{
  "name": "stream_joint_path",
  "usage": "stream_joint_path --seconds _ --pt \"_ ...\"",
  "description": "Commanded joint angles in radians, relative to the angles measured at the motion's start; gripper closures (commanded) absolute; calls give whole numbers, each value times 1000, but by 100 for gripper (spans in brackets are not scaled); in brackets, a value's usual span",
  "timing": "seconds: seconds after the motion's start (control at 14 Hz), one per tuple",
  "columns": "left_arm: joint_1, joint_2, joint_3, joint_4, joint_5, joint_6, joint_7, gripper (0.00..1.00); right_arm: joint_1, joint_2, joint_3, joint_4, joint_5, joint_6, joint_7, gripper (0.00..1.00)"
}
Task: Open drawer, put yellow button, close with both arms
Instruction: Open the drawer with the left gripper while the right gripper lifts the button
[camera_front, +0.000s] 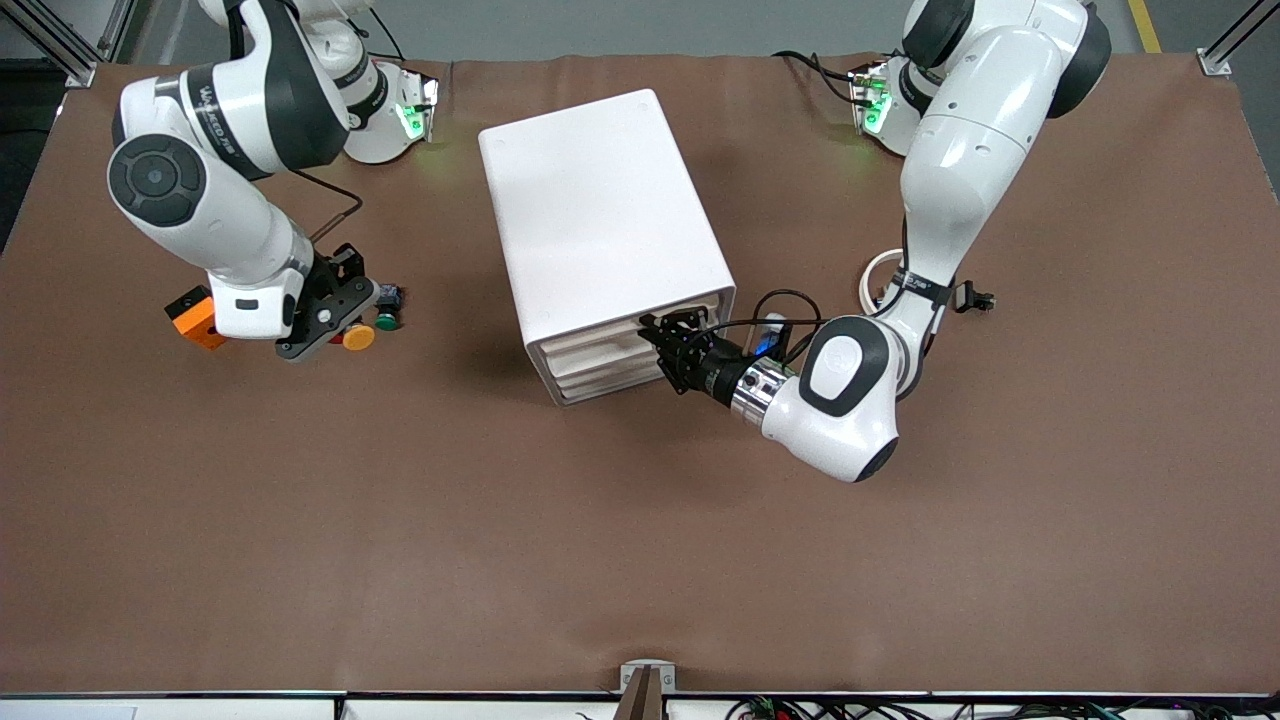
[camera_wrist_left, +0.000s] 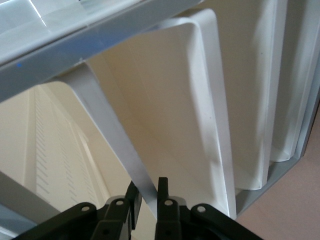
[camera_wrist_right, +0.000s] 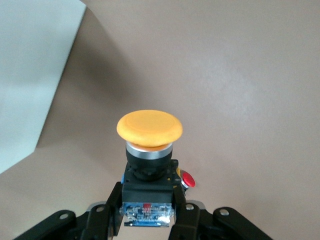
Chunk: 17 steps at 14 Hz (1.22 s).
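The white cabinet (camera_front: 600, 220) stands mid-table. Its topmost drawer (camera_front: 590, 343) sits flush with the two below it. My left gripper (camera_front: 662, 338) is at the front of that drawer, shut on its thin white handle lip (camera_wrist_left: 117, 142), which passes between the fingers of the left gripper (camera_wrist_left: 147, 186). My right gripper (camera_front: 335, 322) is shut on the black-blue body of the yellow button (camera_front: 358, 337) and holds it over the table toward the right arm's end. In the right wrist view the yellow button (camera_wrist_right: 149, 129) stands upright in the right gripper (camera_wrist_right: 147, 202).
An orange block (camera_front: 197, 318) lies beside the right gripper. A green button (camera_front: 386, 321) sits on the brown mat (camera_front: 640, 560) by the yellow one. Under the held button a red button (camera_wrist_right: 187, 180) shows. A cable coil (camera_front: 880, 280) lies by the left arm.
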<state>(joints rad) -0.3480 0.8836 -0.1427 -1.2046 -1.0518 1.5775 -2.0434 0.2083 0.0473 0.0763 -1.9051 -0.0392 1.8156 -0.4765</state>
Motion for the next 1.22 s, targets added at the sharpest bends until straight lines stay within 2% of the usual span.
stream_joint_path --seconds 0.0,0.36,0.93,1.0,1.15 --pt "9 0 8 22 -33 -36 51 100 43 8 -10 52 18 -13 44 100" --pt "40 0 8 23 -34 47 117 100 178 45 -10 107 18 7 284 100" --pt "93 5 9 23 -114 120 213 100 315 198 -10 354 21 -2 666 100" --pt "96 6 9 23 -116 133 226 100 325 218 -10 385 30 -4 714 100" --pt "106 9 9 23 -145 148 265 100 332 267 -12 454 112 -7 777 100"
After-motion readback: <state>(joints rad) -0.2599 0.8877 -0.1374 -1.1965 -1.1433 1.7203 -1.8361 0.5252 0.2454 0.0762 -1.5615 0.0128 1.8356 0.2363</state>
